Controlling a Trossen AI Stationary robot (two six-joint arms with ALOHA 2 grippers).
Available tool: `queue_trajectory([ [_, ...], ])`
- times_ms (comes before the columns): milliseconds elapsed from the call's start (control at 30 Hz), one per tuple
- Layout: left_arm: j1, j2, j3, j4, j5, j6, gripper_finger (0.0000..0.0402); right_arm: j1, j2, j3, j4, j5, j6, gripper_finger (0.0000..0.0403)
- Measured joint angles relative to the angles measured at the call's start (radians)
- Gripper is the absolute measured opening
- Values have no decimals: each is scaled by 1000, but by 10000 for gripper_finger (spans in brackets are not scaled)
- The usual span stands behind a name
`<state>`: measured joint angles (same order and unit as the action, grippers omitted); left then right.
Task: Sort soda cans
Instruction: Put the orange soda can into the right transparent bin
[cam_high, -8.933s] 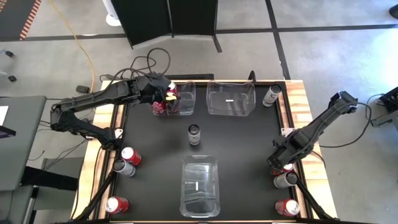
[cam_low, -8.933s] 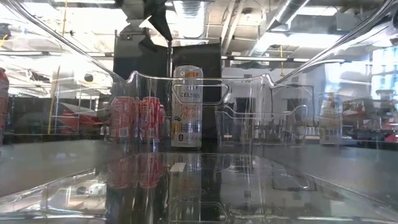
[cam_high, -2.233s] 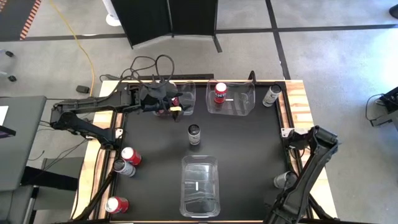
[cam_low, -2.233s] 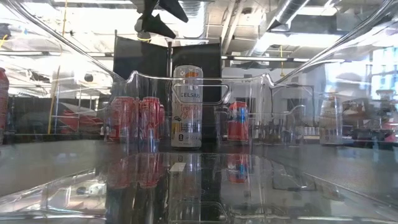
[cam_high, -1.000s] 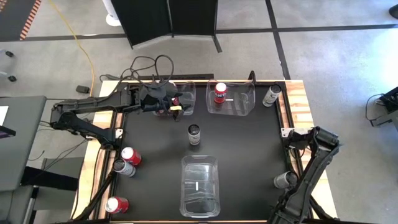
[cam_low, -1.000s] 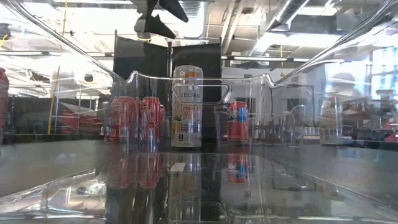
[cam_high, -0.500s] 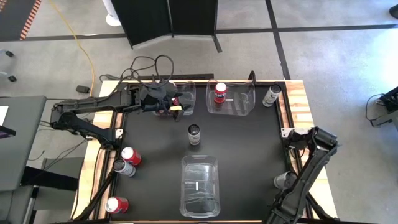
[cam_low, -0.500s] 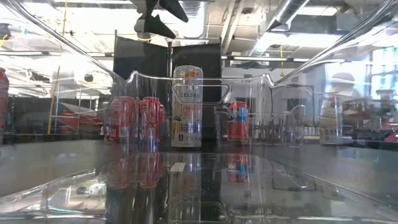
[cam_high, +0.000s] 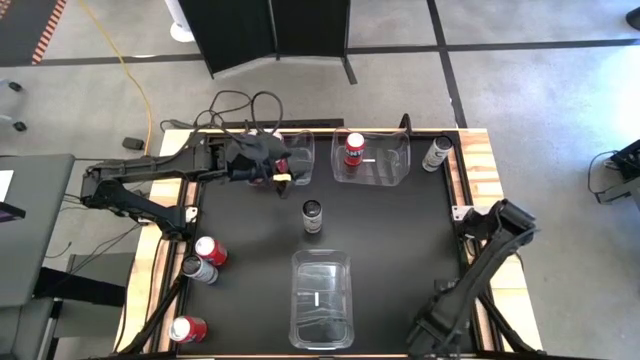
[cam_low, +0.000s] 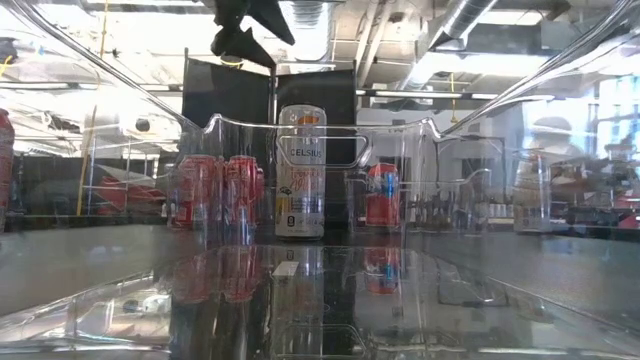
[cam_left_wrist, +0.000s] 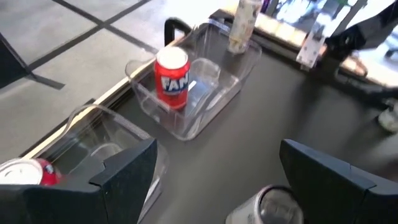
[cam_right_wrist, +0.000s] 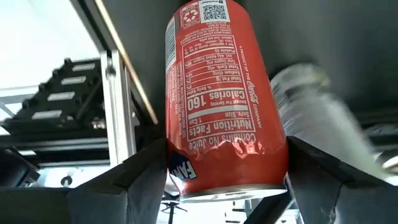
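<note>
My right gripper (cam_right_wrist: 227, 169) is at the table's near right corner (cam_high: 428, 335), shut on a red soda can (cam_right_wrist: 217, 93). A blurred silver can (cam_right_wrist: 323, 118) stands just beside it. My left gripper (cam_high: 272, 170) hangs open with nothing between its fingers (cam_left_wrist: 217, 180), above the far left clear bin (cam_high: 298, 158), which holds red cans (cam_low: 215, 190). One red can (cam_high: 354, 149) stands in the far middle bin (cam_high: 385, 170). A silver can (cam_high: 313, 216) stands at the table's centre, and a grey can (cam_high: 435, 154) at the far right. My right gripper pinches the red can's side wall (cam_right_wrist: 186, 163) between its two fingers, close to the can's top end. The fingers come slanting down from above and lie along the can. The can's bottom end points away past the fingertips. Whether it is clear of the table I cannot tell.
A third clear bin (cam_high: 321, 298) stands at the near middle. Two red cans (cam_high: 209, 250), (cam_high: 187, 329) and a grey one (cam_high: 198, 269) stand along the near left edge. The wooden rim (cam_high: 480, 180) runs down the right side, under my right arm.
My right arm has swung toward the table's near edge. It now covers the silver can that showed at the near right.
</note>
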<state>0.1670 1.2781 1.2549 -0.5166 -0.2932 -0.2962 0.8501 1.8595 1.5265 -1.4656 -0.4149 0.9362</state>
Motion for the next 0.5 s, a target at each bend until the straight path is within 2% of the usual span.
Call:
queue_trajectory([
  [233,0,0,0,-44,5,67,336,-167,-2,0,-6,21,-145,290],
  [500,0,0,0,-49,53,145,336,-438,-2,0,-15,22,-243,290],
])
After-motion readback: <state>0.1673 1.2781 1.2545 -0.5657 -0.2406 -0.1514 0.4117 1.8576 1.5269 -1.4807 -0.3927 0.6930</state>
